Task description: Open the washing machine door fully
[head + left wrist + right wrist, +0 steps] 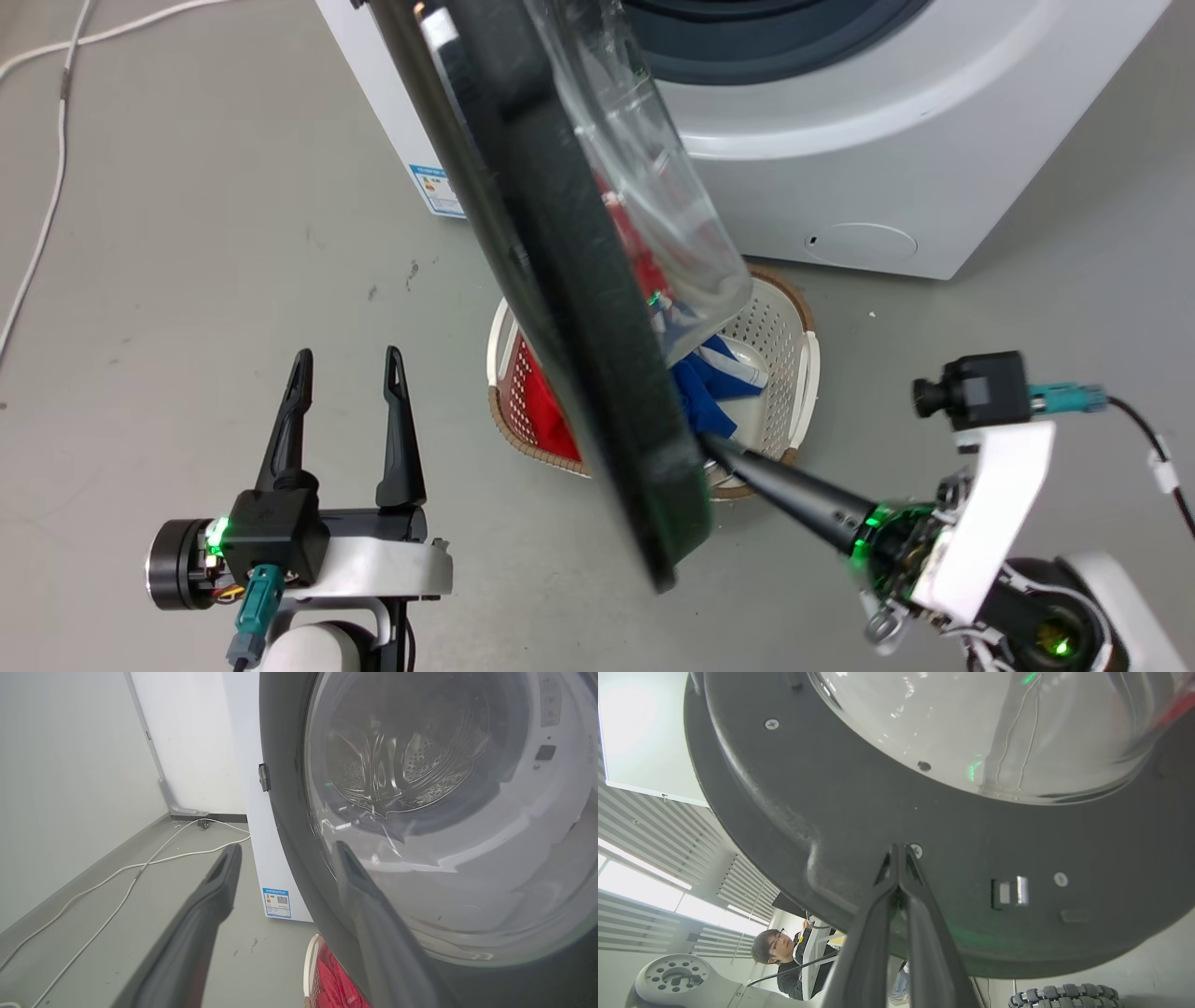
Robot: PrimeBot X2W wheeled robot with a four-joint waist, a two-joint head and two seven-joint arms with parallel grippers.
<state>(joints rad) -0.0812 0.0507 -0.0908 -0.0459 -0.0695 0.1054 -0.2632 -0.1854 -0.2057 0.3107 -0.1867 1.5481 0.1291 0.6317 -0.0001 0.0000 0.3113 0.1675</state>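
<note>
Right gripper (899,853) has its two long dark fingers pinched together with nothing between them, tips pressed against the matte black inner face of the large round washing machine door (831,812), just below the bulging clear glass bowl. From the head view, that arm reaches in from the lower right and its gripper (717,448) meets the door (579,308) near its lower edge. The door stands swung out from the white box-shaped washing machine (840,168), seen nearly edge-on, hanging over a white woven-rim laundry basket (810,345) with red cloth (546,411) and blue cloth (709,383) inside. Over on the other side, the left gripper (347,373) sits wide open and empty, apart from the door's glossy outer face (285,812). A white cable (56,140) trails across the grey floor, and a person (770,947) shows below the door in the right wrist view.
</note>
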